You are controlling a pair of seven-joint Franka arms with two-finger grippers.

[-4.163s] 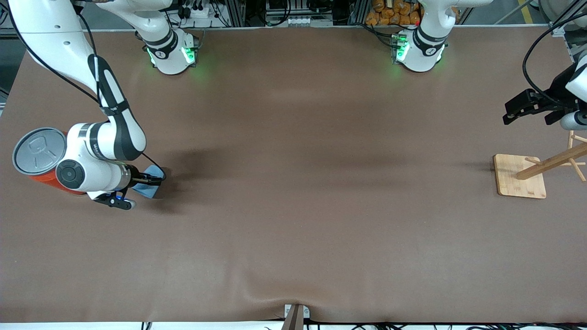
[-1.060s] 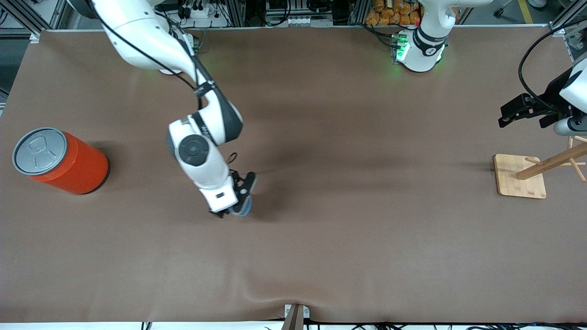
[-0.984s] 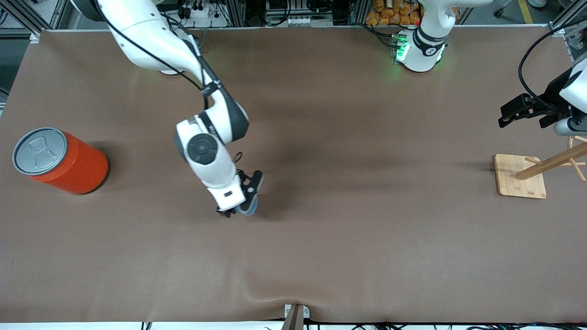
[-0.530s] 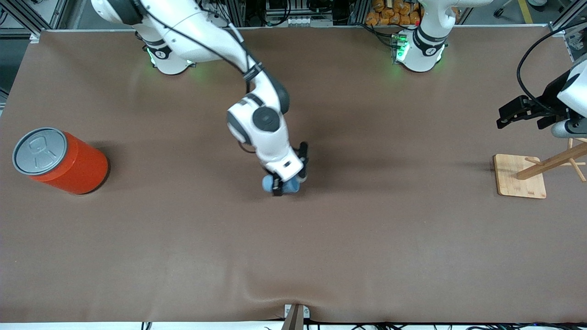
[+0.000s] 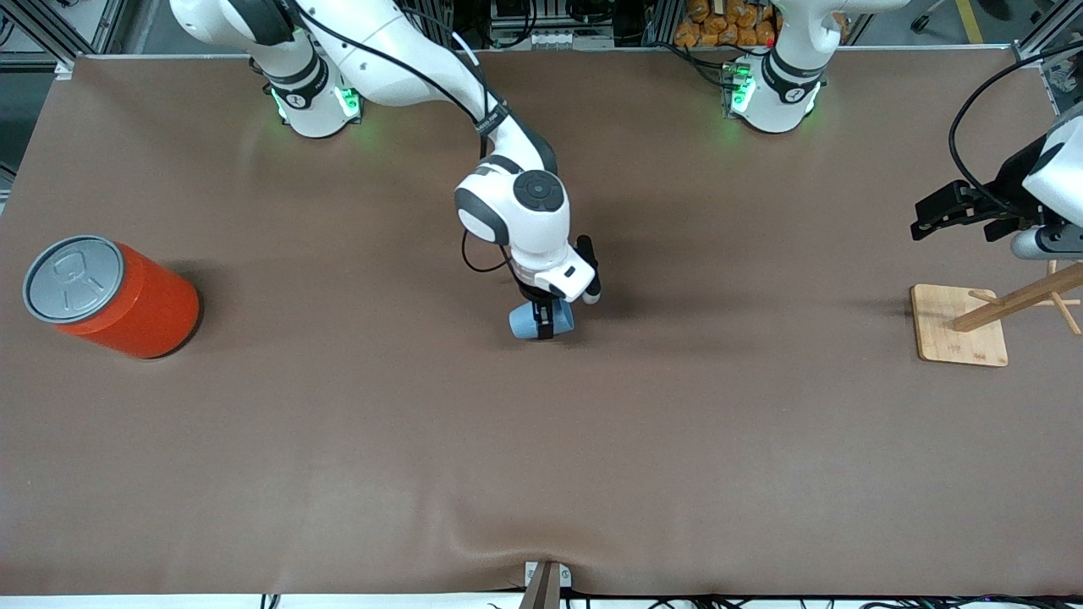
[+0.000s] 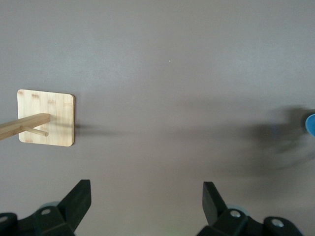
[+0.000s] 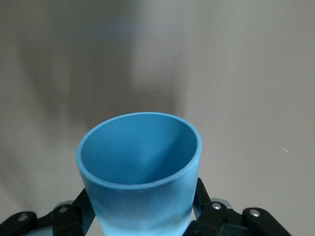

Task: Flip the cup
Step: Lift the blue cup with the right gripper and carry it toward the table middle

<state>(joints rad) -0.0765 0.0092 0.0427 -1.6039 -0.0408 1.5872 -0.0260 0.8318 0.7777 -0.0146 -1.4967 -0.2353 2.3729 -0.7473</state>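
My right gripper [image 5: 546, 321] is shut on the small light-blue cup [image 5: 529, 322] and holds it over the middle of the table. In the right wrist view the cup [image 7: 140, 182] sits between the fingers [image 7: 204, 206], its open mouth turned toward the wrist camera, deeper blue inside. My left gripper [image 5: 931, 216] is open and empty, waiting in the air at the left arm's end of the table, above the wooden stand. In the left wrist view its fingers [image 6: 78, 196] are spread wide and the cup's rim [image 6: 310, 124] shows at the frame's edge.
A large orange can [image 5: 118, 296] with a grey pull-tab lid stands at the right arm's end of the table. A wooden stand with a square base [image 5: 956, 326] and slanted pegs sits at the left arm's end; it also shows in the left wrist view [image 6: 47, 118].
The right arm has carried the cup from beside the orange can to over the table's middle, turning it as it went. The left gripper has drifted slightly.
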